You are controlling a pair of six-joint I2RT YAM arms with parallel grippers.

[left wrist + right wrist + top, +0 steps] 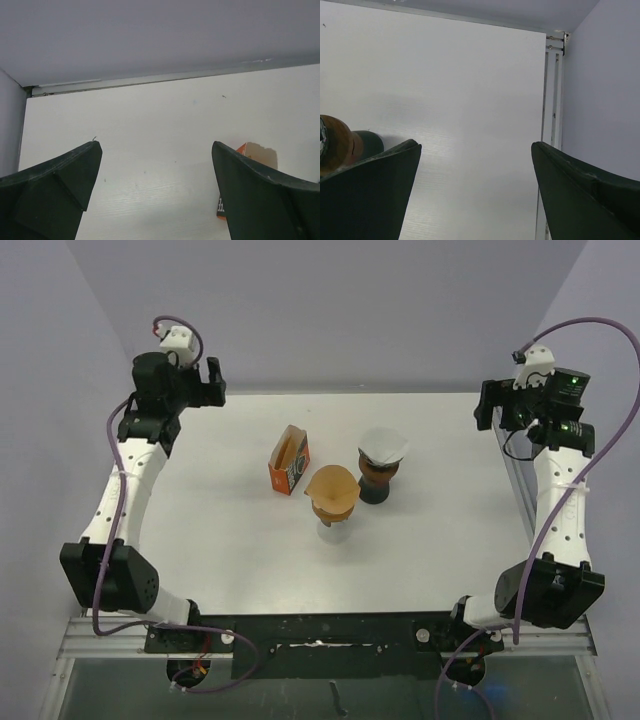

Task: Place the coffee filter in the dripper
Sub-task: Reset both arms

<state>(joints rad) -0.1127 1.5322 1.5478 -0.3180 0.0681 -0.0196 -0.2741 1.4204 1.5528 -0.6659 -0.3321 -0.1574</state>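
A brown paper filter cone (333,490) sits point-down in a pale, clear dripper (333,531) at the table's middle. Just right of it, a white paper filter (383,445) sits on top of a second dripper with a brown collar and dark base (377,481); that collar shows at the left edge of the right wrist view (337,145). My left gripper (213,383) is open and empty at the far left, above bare table (155,145). My right gripper (490,405) is open and empty at the far right (475,145).
An orange filter box (289,461) stands left of the brown cone; its corner shows behind my finger in the left wrist view (255,152). The table's right edge rail (551,100) lies close to my right gripper, and the purple walls lie close to both grippers.
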